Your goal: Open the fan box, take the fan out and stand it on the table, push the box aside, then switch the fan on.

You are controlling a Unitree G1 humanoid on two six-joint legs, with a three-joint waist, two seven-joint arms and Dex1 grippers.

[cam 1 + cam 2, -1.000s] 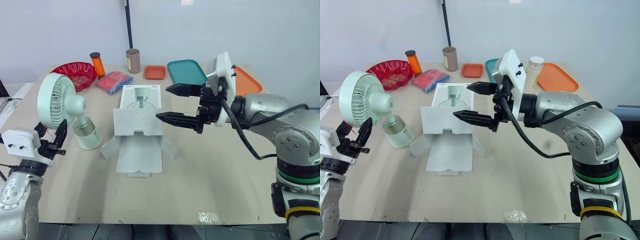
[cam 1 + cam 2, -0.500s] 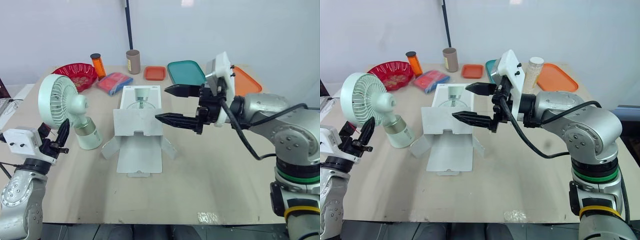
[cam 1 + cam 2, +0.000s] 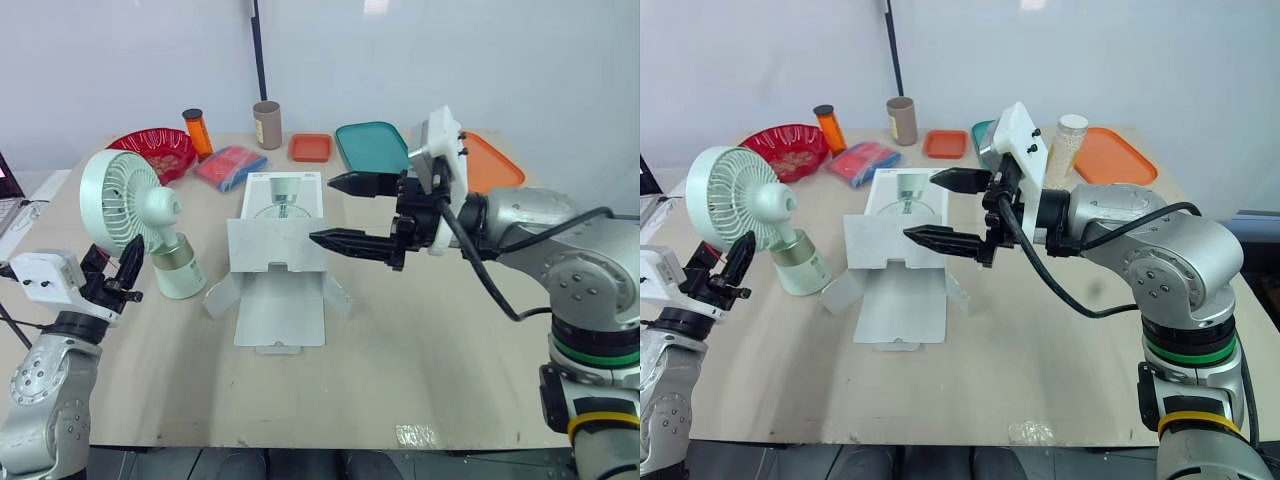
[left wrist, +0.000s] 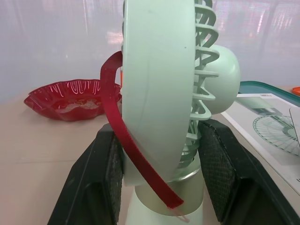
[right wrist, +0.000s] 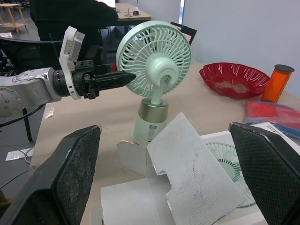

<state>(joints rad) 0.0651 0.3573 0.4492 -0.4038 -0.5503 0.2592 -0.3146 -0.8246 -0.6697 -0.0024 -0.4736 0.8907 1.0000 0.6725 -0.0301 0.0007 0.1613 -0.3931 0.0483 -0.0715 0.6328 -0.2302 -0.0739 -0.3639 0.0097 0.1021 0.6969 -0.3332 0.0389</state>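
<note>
Our left gripper [image 3: 112,270], partly closed, grips the fan [image 3: 140,215] standing near the table's [image 3: 420,340] left edge. Our right gripper [image 3: 347,212] hangs agape over the opened box [image 3: 278,290].

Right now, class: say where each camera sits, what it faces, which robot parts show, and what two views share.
Left eye view: head, looking forward and down over the table; both arms, left tool and right tool show.
Right eye view: head, same scene, same arms.
Left wrist view: left wrist, facing the fan and red bowl; own tool shows.
Right wrist view: right wrist, facing fan box and fan; own open tool plus left tool show.
Shared: both wrist views show fan and red bowl.
</note>
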